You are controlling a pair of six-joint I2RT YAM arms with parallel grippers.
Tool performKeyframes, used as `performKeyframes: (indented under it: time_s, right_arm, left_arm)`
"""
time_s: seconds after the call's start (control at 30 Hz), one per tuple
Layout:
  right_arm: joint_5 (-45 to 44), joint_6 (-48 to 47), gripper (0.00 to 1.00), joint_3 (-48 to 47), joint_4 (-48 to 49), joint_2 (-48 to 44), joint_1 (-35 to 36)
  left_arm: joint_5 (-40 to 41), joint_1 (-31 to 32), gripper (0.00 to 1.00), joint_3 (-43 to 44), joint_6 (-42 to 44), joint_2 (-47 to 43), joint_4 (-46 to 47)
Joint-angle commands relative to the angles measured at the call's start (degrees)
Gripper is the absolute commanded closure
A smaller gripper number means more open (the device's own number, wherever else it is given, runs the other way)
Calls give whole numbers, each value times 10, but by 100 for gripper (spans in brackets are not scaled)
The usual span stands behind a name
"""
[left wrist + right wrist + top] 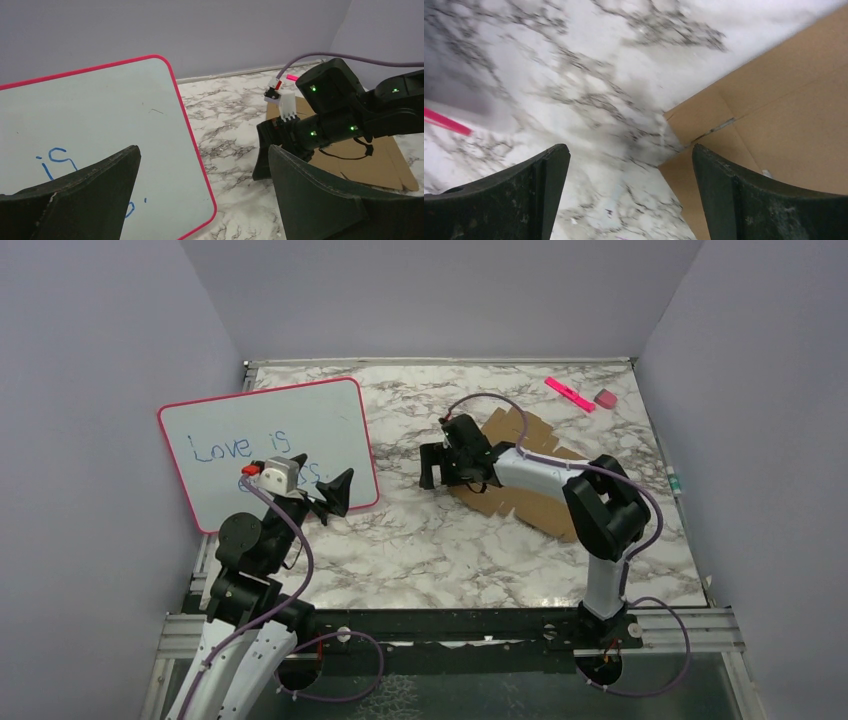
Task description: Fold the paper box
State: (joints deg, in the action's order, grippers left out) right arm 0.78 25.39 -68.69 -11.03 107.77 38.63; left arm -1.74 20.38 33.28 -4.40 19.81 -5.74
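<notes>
The paper box [515, 430] lies flat right of the counter's [420, 540] centre. Our right gripper [450, 468] hangs released at its left edge, and our left gripper [335, 498] hangs released over the whiteboard [270, 445].

Black-and-white arms [600, 515], purple cables [350, 56], black fingers [320, 200].

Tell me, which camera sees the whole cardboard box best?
The top external view: the paper box lies flat and unfolded, with only its middle hidden by the right arm. The left wrist view catches part of the box behind that arm. The right wrist view shows just a corner up close.
</notes>
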Motion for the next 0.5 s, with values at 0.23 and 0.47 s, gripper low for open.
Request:
performKeyframes:
  time_s: [0.23,0.47]
  right_arm:
    - [-37,-95,0,31,-15,-119,-16]
    - [-70,-102,0,161,-24,-230,-117]
  left_arm:
    - [-57,4,1,-4,-3,31,11]
    - [-108,11,1,19,-82,105,8]
